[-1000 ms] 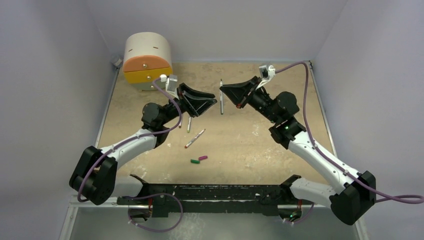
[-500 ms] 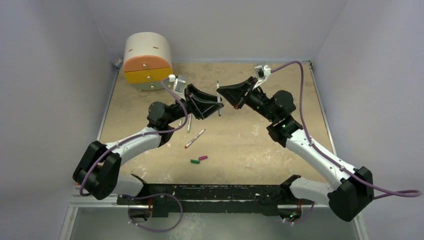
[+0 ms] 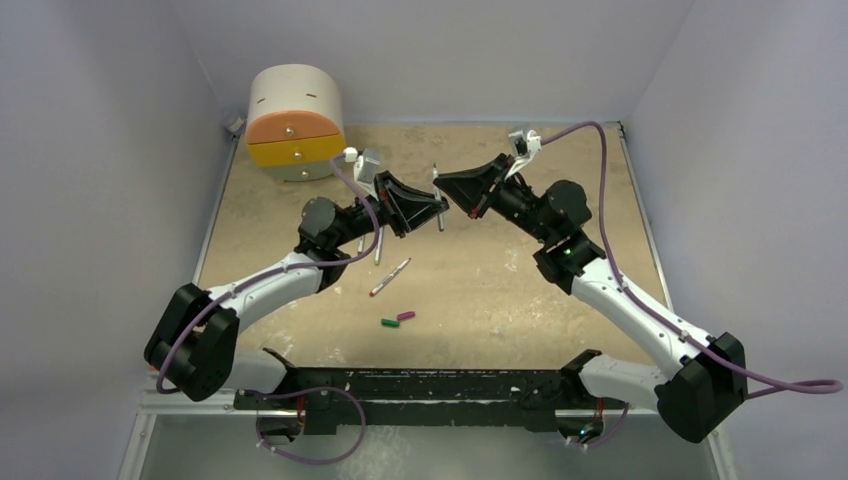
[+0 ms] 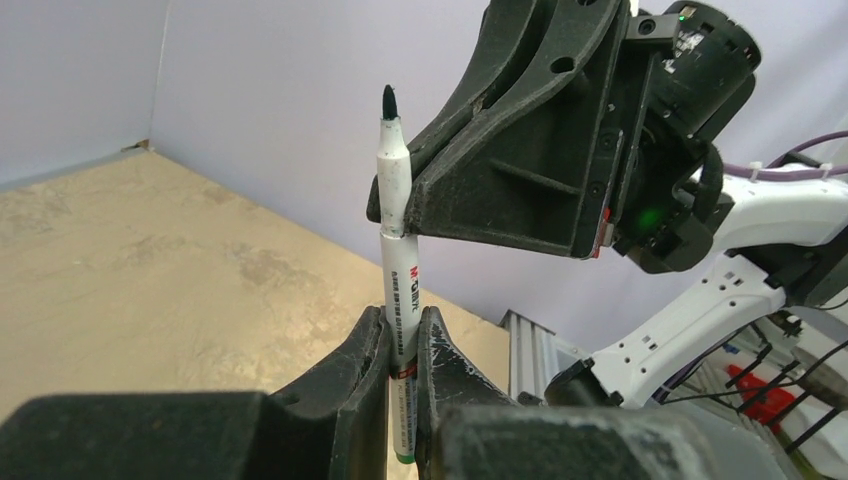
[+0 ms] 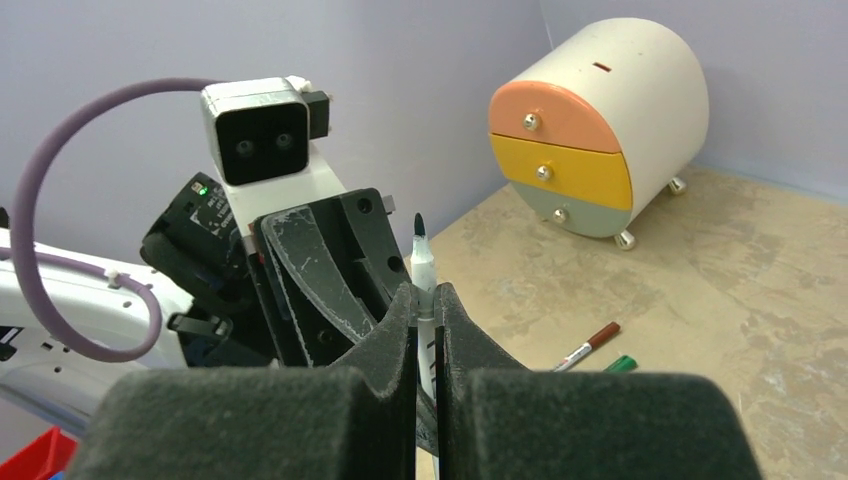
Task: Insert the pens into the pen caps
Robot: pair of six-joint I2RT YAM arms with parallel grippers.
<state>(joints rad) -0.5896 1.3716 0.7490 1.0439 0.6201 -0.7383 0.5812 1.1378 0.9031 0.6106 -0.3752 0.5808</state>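
**Top external view.** My left pincer [image 3: 436, 208] and my right pincer [image 3: 444, 184] meet in mid-air, both on one held pen [image 3: 439, 224], which stands roughly upright. Below my left pincer, on the table [image 3: 520, 300], lie two loose pens [image 3: 390, 277] [image 3: 378, 248]. A third lies beside them. Well apart from both pincers, towards my bases, a green cap [image 3: 389, 323] and a magenta cap [image 3: 406, 316] lie just beside each other.

**Left wrist view.** My left pincer is clamped on the lower barrel of the held pen. Above my fingers, my right pincer grips the same barrel just under the bare dark tip.

**Right wrist view.** My right pincer is clamped on the held pen, and the uncapped tip projects above my fingers. Beyond them, one loose pen shows a thick dark-red end [image 5: 603, 334] and a green end [image 5: 620, 364] lies beside it.

**Progress.** I judge those two ends to be fitted caps, so two pens are done. The held pen, another uncapped pen on the table and the two loose caps remain.
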